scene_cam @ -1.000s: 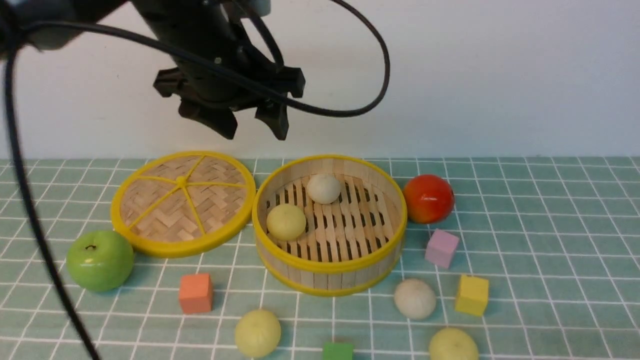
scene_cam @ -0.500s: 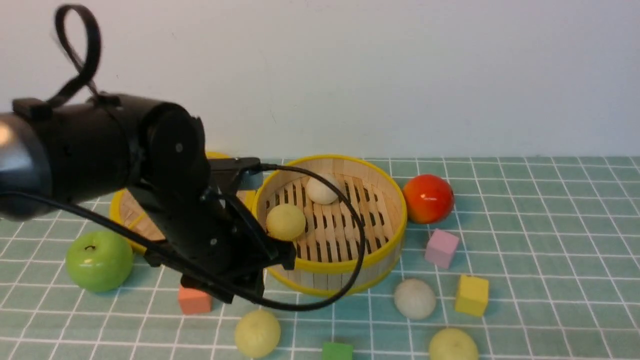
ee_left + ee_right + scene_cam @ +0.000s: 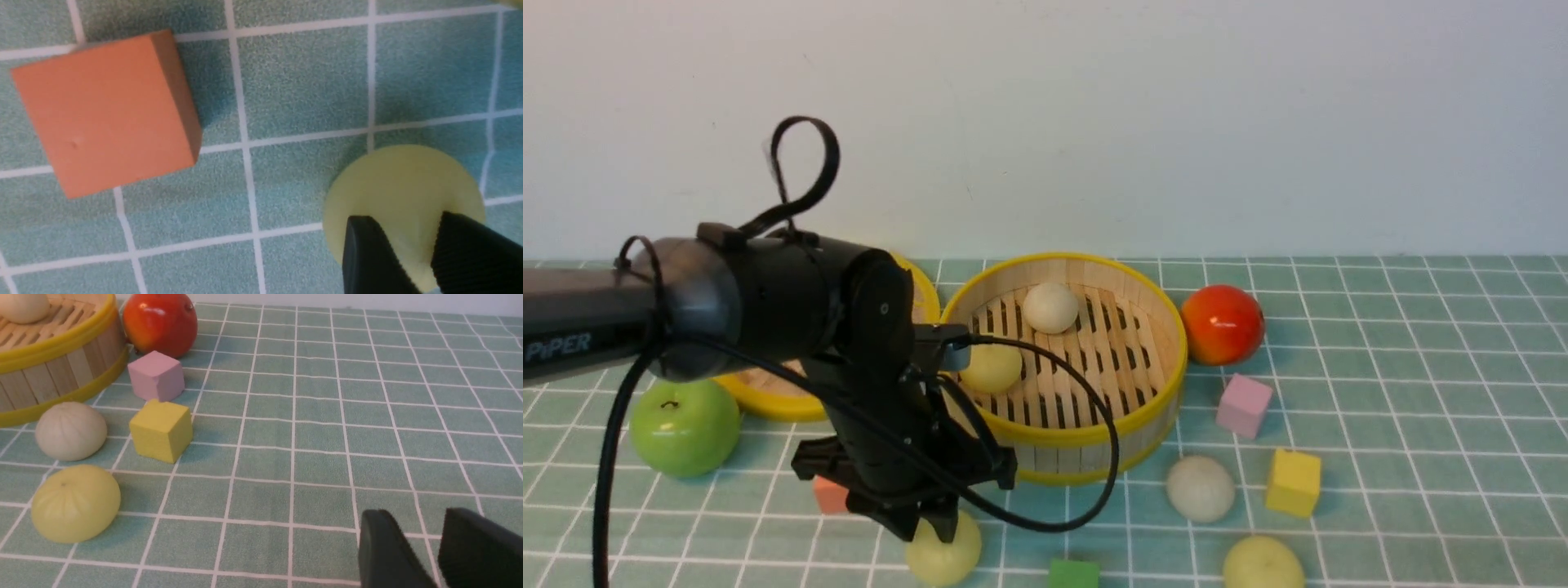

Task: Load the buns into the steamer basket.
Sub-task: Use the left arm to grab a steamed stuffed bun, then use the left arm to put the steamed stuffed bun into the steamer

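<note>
The steamer basket (image 3: 1062, 433) stands mid-table with one off-white bun (image 3: 1050, 308) and one yellow-green bun (image 3: 992, 367) inside. My left gripper (image 3: 927, 535) hangs low over a yellow-green bun (image 3: 943, 559) in front of the basket. In the left wrist view the gripper (image 3: 404, 218) is slightly open, and that bun (image 3: 402, 183) shows beneath and between the fingers. An off-white bun (image 3: 1200, 487) and a yellow-green bun (image 3: 1262, 563) lie front right; the right wrist view also shows the off-white one (image 3: 70, 430) and the yellow-green one (image 3: 75, 503). My right gripper (image 3: 414, 512) is open and empty over bare mat.
The flat lid (image 3: 768, 392) lies left of the basket, partly behind my arm. A green apple (image 3: 685, 425) sits far left and a red-orange fruit (image 3: 1223, 323) right of the basket. Orange (image 3: 827, 495), pink (image 3: 1244, 405), yellow (image 3: 1293, 482) and green (image 3: 1073, 573) cubes are scattered around.
My left arm has swung down from above the basket and lid to the front, ending low over the front yellow-green bun. The buns and cubes have not moved.
</note>
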`<state>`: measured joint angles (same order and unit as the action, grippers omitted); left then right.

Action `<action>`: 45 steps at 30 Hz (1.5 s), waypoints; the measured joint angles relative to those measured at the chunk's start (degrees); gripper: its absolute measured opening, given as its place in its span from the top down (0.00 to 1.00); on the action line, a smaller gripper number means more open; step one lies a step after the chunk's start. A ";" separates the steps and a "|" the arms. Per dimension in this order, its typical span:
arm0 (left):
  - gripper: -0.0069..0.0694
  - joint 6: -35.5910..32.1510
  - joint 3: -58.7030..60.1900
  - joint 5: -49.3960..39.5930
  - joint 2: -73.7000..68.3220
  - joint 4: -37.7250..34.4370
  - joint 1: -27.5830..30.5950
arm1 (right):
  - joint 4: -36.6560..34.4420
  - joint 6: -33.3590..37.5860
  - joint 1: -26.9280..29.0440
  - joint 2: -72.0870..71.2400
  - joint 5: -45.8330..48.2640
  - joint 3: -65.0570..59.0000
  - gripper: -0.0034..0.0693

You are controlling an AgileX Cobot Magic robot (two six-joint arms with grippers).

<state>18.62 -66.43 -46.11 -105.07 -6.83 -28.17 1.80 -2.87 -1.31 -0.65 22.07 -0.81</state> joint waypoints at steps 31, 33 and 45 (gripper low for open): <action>0.92 0.00 -26.24 -10.79 0.06 -4.55 -0.04 | 0.00 0.00 0.00 0.00 0.00 0.00 0.62; 0.92 0.00 -26.67 -7.71 -3.20 -5.47 -0.06 | 0.00 0.00 0.00 0.00 0.00 0.00 0.62; 0.91 0.00 -26.72 1.55 -13.87 -8.56 -0.06 | 0.00 0.00 0.00 0.00 0.00 0.00 0.62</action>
<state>18.62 -93.16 -44.56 -118.94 -15.39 -28.24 1.80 -2.87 -1.31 -0.65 22.07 -0.81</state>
